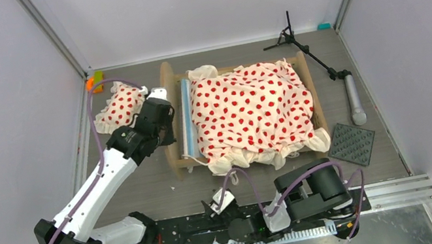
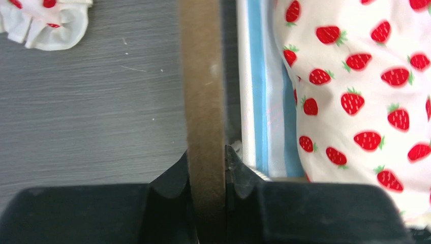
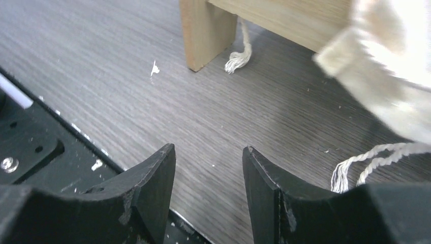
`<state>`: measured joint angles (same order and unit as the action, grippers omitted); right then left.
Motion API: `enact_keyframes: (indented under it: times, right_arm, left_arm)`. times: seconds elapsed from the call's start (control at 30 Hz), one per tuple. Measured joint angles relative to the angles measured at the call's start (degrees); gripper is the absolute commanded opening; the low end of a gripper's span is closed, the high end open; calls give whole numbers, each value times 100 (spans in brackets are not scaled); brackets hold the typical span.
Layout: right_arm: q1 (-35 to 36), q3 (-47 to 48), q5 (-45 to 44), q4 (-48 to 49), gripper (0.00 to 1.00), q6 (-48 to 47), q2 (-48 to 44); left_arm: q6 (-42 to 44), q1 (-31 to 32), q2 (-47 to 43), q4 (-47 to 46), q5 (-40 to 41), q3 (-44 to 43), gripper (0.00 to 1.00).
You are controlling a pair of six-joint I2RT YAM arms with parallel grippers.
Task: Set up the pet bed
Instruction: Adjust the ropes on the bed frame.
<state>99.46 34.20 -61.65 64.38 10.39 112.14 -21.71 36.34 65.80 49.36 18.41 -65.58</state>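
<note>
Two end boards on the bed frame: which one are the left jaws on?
The end board beside the loose pillow and the exposed striped mattress; the left gripper has its jaws closed across it. The other end board is untouched.

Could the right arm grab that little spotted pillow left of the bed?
Probably not. The pillow lies far left, past the left arm, with the left end effector clamped on the bed's end board. The right end effector sits open near its base.
</note>
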Motion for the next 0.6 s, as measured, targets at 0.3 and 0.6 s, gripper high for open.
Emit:
enact_keyframes:
  times: [0.3,0.6]
  right_arm:
    - [-479,299,-238,684,56,219,452]
    - [-929,988,-372,979,56,260,1147]
  left_arm:
    - [-240,-103,-2,-140,39,37,0]
    - [-461,-87,280,442,-90,-422,0]
